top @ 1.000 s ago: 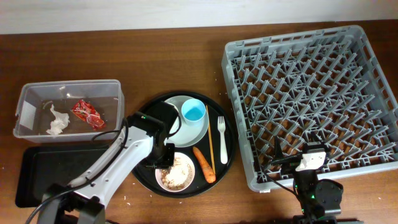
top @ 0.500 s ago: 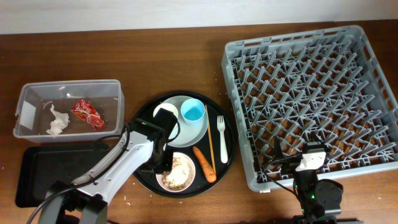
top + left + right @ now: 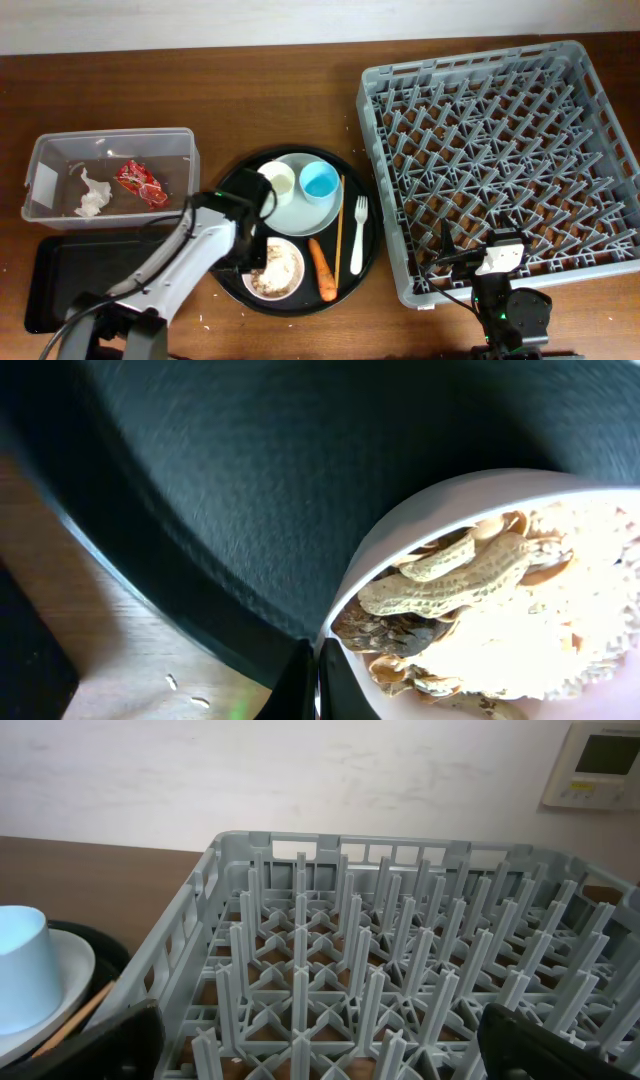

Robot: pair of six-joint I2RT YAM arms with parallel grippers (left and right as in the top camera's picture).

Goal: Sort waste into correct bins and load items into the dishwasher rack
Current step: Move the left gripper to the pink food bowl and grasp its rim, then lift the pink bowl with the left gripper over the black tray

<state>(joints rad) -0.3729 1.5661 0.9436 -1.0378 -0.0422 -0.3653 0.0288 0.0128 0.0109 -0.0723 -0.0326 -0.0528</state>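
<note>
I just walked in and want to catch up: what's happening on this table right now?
The left gripper is pinching the rim of the bowl of food scraps on the round black tray. The wrapper and tissue already lie in the clear tub; the carrot, plate, blue cup, white cup, fork and stick are on the tray. Nothing is in the rack yet, and the right gripper sits open at its near edge.

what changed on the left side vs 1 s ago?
Left claw, pinching the rim of the pinkish-white bowl of peanut shells, dragged it slightly left. Its arm came off the pale plate, uncovering a small white cup. The orange carrot swung nearer upright; the white plastic fork slid toward the round black tray's near edge. Clear plastic tub, grey pegged rack, right claw: unchanged.
</note>
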